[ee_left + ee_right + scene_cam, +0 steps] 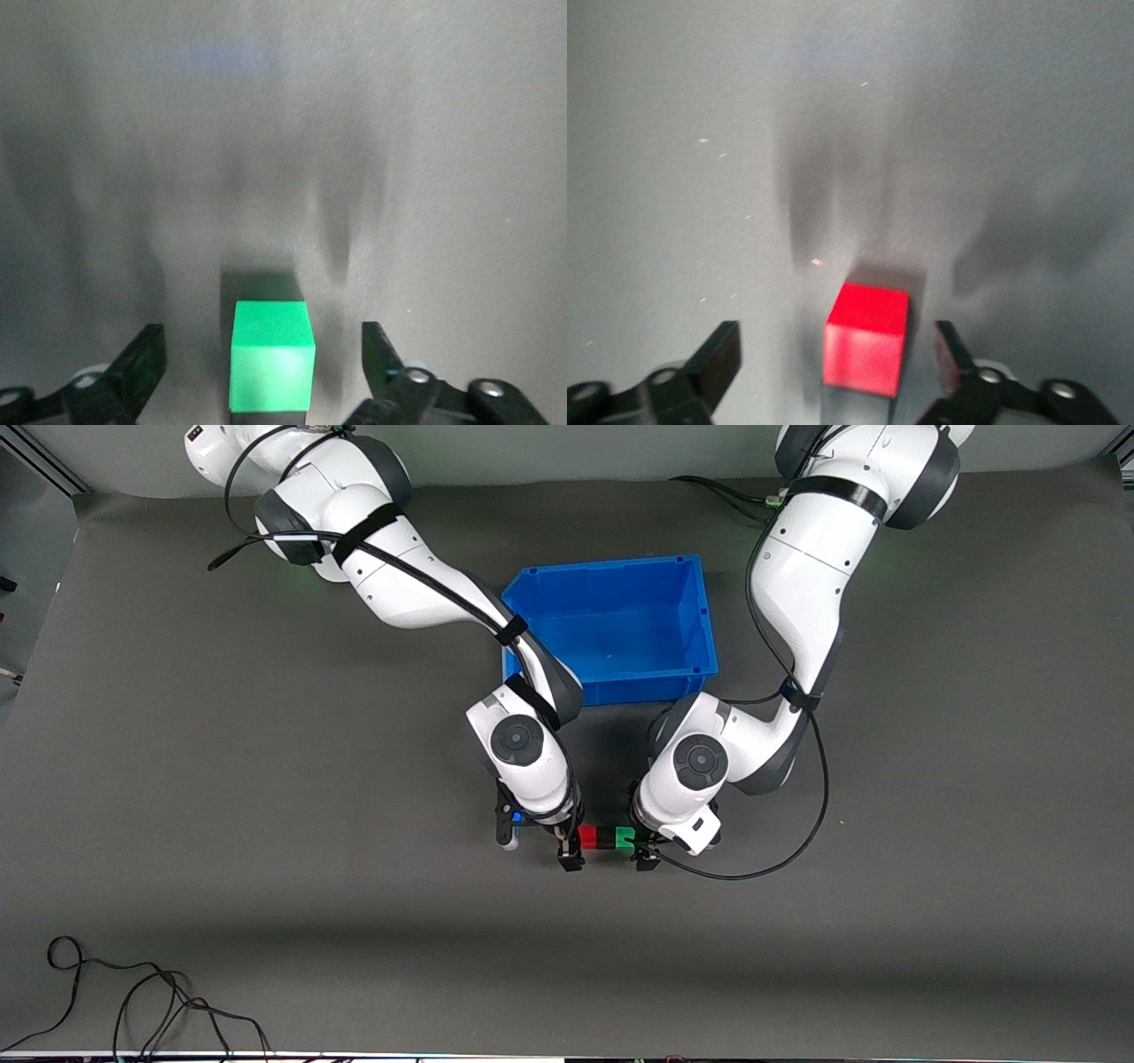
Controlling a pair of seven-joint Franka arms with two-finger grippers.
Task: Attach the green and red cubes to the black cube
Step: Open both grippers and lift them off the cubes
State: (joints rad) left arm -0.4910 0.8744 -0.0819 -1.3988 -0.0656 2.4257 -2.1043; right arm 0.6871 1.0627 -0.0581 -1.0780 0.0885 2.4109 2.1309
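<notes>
1. Dark grey matting covers the worktop (221,762); an open blue plastic bin (700,615) sits mid-worktop, just farther from the front camera than the two wrists.
2. Three small cubes lie in one touching row on the mat, nearer the front camera than the bin: a bright red cube (589,837) toward the right arm's end, a matte black cube (608,838) in the middle, a bright green cube (625,837) toward the left arm's end.
3. At the row's red end, the right end effector (570,852) is released: its wrist view shows the red cube (866,338) standing free between spread fingers (718,356).
4. At the green end, the left end effector (645,854) is likewise released, the green cube (271,356) untouched between its fingers (142,363).
5. By the look of it the row is joined and only withdrawal remains.
6. Risk: the fingers flank the cubes closely, so any sideways drift while lifting could clip an end cube and split or skew the row.
7. A weak joint would part at the slightest nudge.
</notes>
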